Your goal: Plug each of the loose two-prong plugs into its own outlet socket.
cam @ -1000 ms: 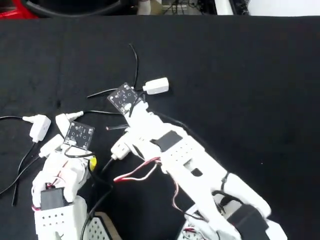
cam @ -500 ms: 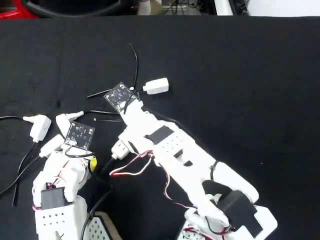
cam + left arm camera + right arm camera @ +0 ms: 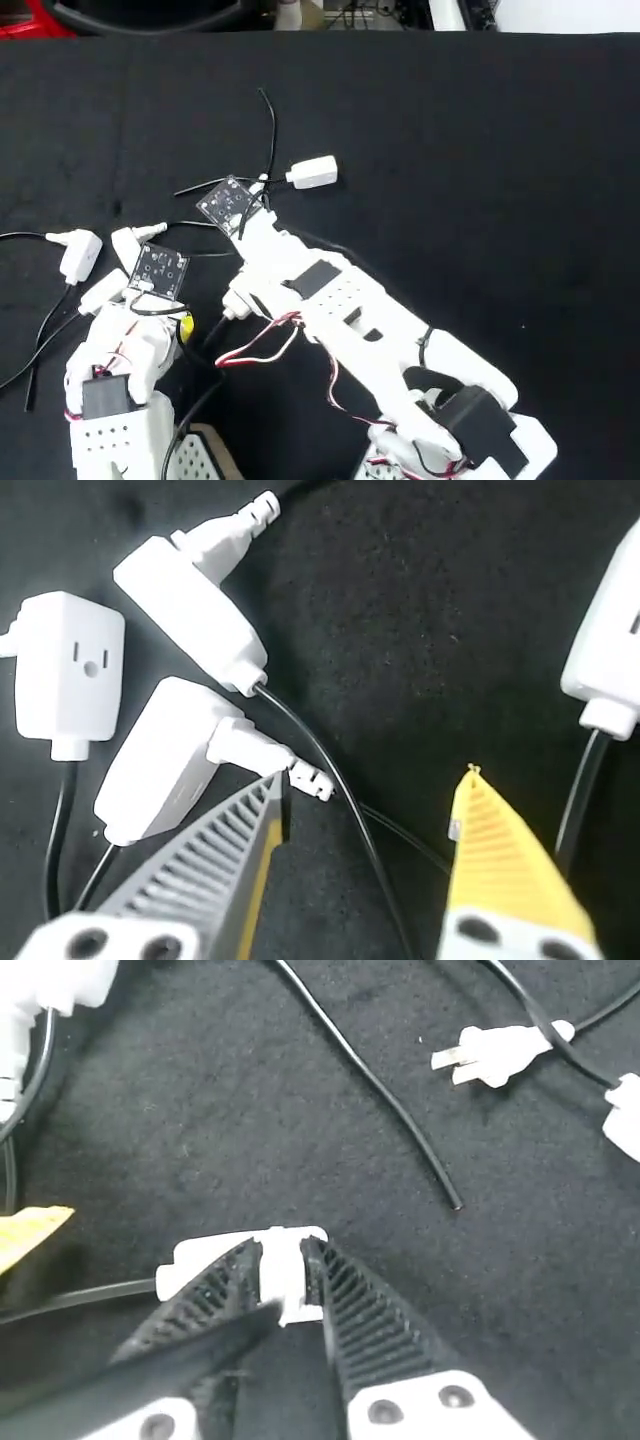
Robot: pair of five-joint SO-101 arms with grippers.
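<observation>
Where the high view looks down on the black table (image 3: 480,150), your right claw (image 3: 240,208) sits over crossed cords (image 3: 270,130) near the middle, its fingers on the near side of its own camera board. A white socket (image 3: 314,172) lies just beside it, on the side away from the left arm. Your left claw (image 3: 155,292) is by the front edge. A second socket (image 3: 80,252) lies near its outer side, and a near block (image 3: 100,290) and a far block (image 3: 130,243) lie between.

In the left wrist view, your left claw (image 3: 370,780) stands wide open, with only cloth and a thin cord (image 3: 340,790) between the grey finger (image 3: 200,870) and the yellow finger (image 3: 500,850). The near block (image 3: 150,770) lies just off the grey fingertip, a small plug end resting on it and pointing into the gap. The far block (image 3: 190,605) lies beyond, a plug at its far end; you cannot tell whether it is seated. The second socket (image 3: 65,670) lies beside both blocks with its slots bare.

In the right wrist view, your right claw (image 3: 282,1250) is clamped on a white plug (image 3: 200,1255). A loose plug (image 3: 500,1050) lies well ahead of the claw with its two prongs bare, touching no socket.
</observation>
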